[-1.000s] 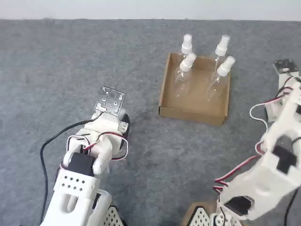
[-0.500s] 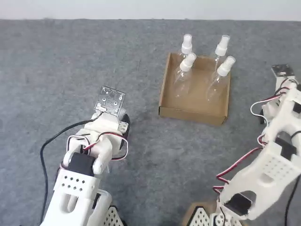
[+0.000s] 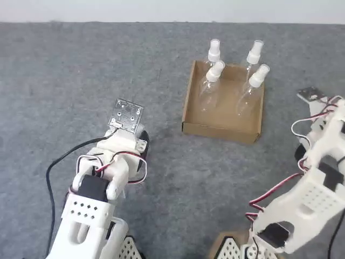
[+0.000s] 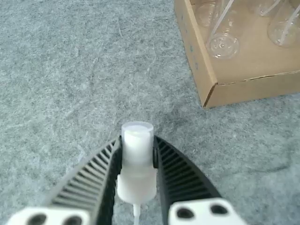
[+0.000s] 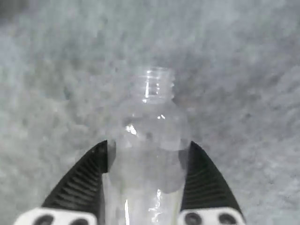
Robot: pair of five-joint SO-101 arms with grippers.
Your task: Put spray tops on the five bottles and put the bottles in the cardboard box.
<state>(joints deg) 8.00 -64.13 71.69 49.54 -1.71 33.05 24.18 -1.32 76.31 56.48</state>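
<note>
"Bottles first: where are they?"

"Four bottles (image 3: 207,89) stand upright in the cardboard box (image 3: 186,110), two in front and two behind. Each has a white spray top (image 3: 215,70) on its neck. The box sits on the grey counter (image 3: 81,70), farther back than the two arms."

"And the fifth?"

"The fifth bottle (image 5: 150,122) is in the right pincer (image 5: 146,150). Both jaws press on its clear sides below the shoulder, and its threaded neck is bare and open, with the grey counter behind it. The right arm (image 3: 318,183) is to the right of the box."

"What about the left side?"

"The left pincer (image 4: 137,145) is closed to a narrow gap on a loose spray top (image 4: 136,180). It is white, with its head pointing away from the wrist and a thin tube running back between the jaws. A corner of the box lies ahead of it, apart from it. The left arm (image 3: 108,178) is to the left of the box."

"Any surfaces with writing to read?"

"Clear plastic on the bottles, brown card on the box walls."
</note>
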